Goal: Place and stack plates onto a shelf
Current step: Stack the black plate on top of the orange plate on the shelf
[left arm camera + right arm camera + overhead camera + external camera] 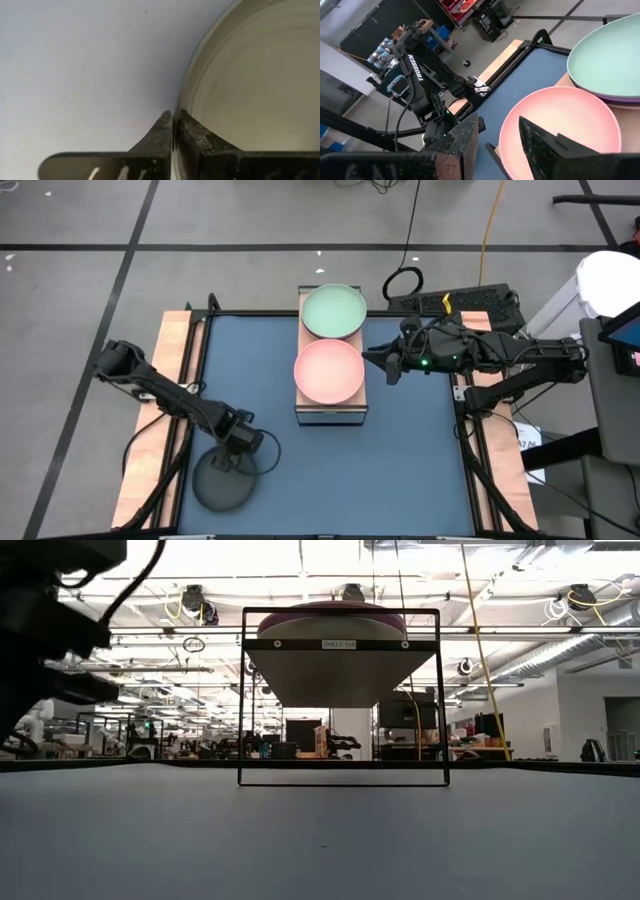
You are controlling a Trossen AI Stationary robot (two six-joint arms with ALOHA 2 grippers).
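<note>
Blue mat (400,450) under everything. Shelf (331,412) mid-mat, far half; holds mint green plate (333,311) at far end, with purple rim under it in right wrist view, and pink plate (328,371) at near end. Black plate (223,484) flat on mat, near-left corner. My left gripper (172,122) pinched shut on its rim: pickup step, I judge. Next: lift level, carry to shelf, stack. My right gripper (497,137) hangs just beside pink plate, jaws apart, empty.
</note>
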